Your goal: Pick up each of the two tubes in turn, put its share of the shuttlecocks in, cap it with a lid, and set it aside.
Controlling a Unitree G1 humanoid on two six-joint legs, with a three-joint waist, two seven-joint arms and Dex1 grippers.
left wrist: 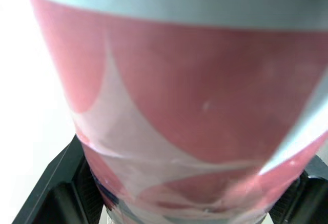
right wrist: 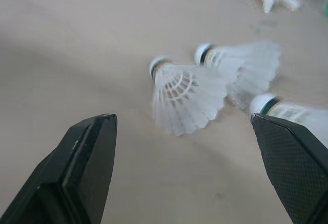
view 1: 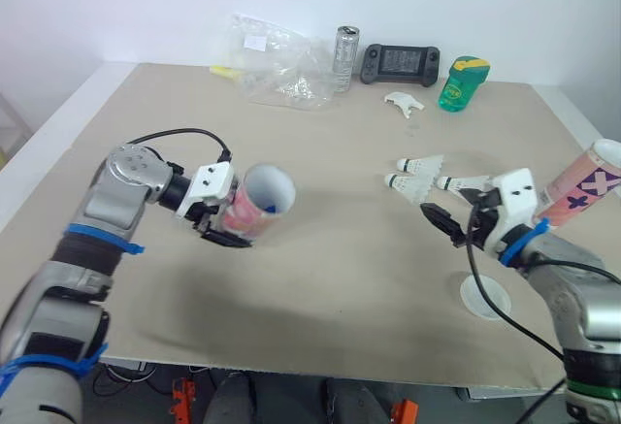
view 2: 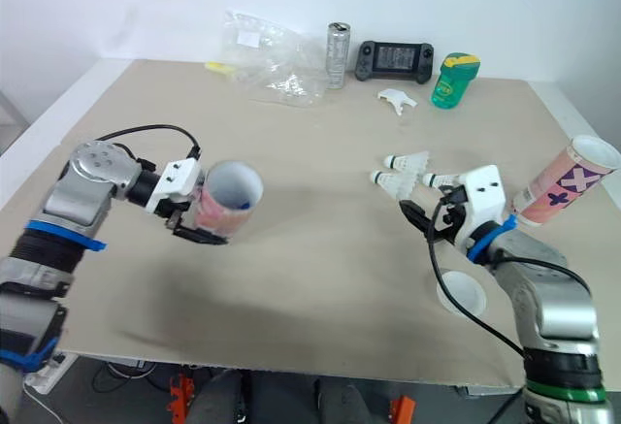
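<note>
Tube clamped in left claw; shuttlecocks just ahead of spread right claw.

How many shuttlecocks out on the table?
3 shuttlecocks, clustered just ahead of the open right gripper: one nearest it, two side by side beyond. More may be hidden inside the tube held in the left gripper.

The held tube hides its base behind the left claw; a blue speck inside is too small to identify. At three o'clock, the frame edge clips the second tube. The right claw half-covers the third shuttlecock.
</note>
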